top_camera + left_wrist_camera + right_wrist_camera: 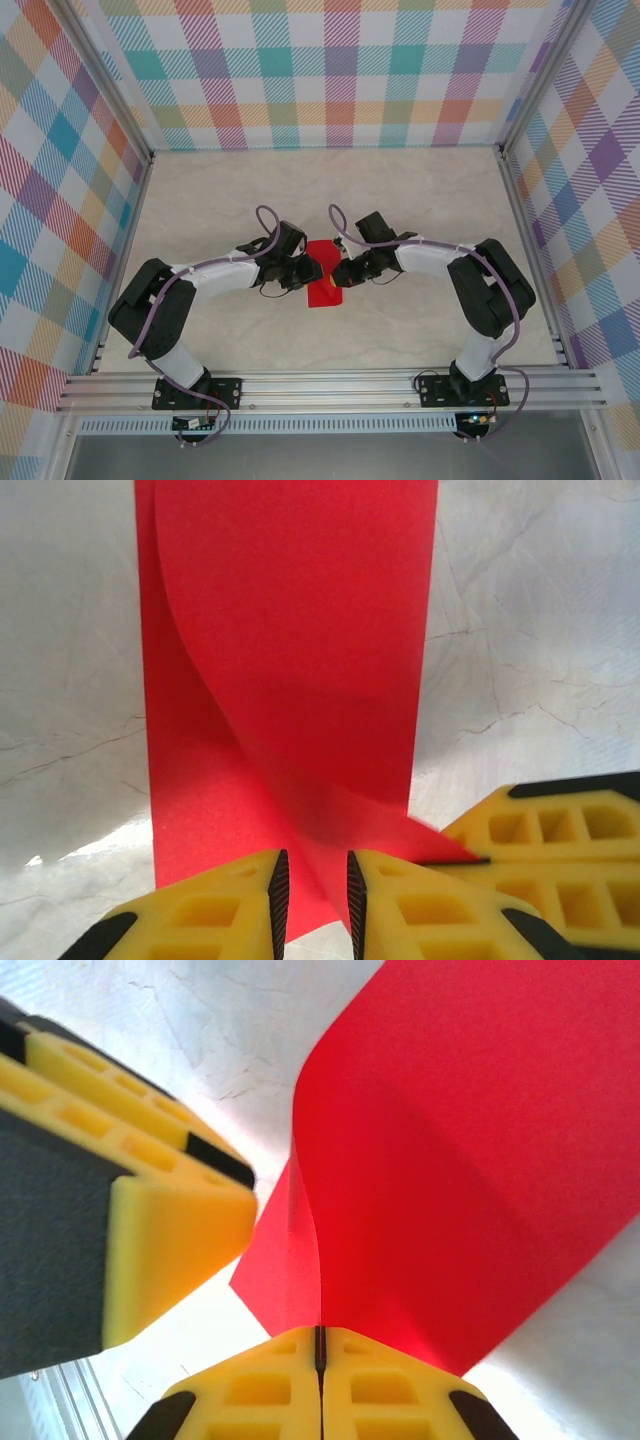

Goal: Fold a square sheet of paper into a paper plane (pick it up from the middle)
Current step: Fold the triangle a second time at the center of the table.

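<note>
My right gripper (321,1350) was clenched tight on an edge of the paper (290,660), its pads meeting with no gap. My left gripper (317,885) was part open, with a clear gap between the pads, at the sheet but not gripping it. The paper sat between my two grippers above the middle of the table (420,200). It was lifted and curled over itself, with one layer swept across the other and no sharp crease that I could make out.

I judged I was in an early fold, far from a finished plane. To do it well, I needed to keep my right grip steady. Then I could draw the upper layer over until its edge lay along the lower edge, before any pressing. A tug from either side risked skewing the layers or tearing the thin sheet. I meant to move slowly, then flatten the bend against the table from the fold's middle outward.
</note>
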